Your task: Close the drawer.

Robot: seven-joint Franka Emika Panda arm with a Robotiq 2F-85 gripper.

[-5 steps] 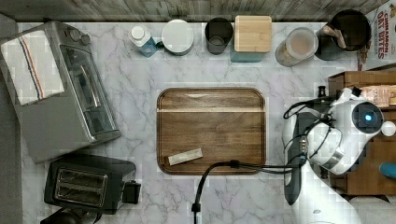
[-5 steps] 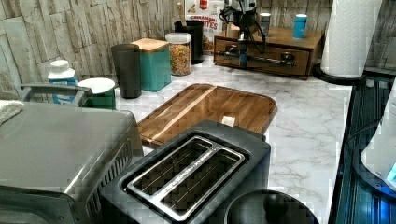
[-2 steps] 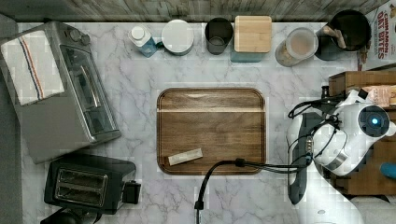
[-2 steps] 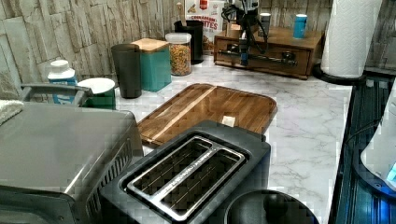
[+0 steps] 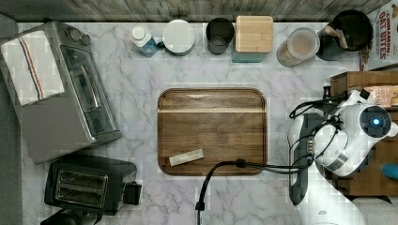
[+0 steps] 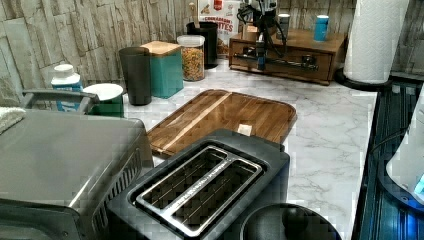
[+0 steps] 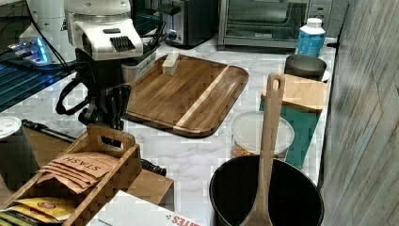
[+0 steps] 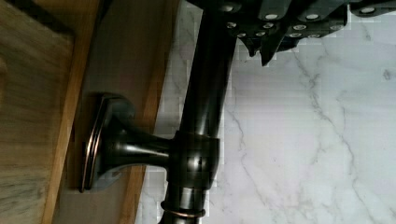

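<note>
Tool (image 8: 280, 32) sits at the drawer (image 6: 280, 59) handle (image 8: 196, 140), grip state indeterminate; drawer already shut.

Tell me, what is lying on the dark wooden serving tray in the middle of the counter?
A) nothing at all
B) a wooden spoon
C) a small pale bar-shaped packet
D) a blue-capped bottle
C: the top view shows a small pale packet lying near one corner of the serving tray, close to the toaster.
</note>
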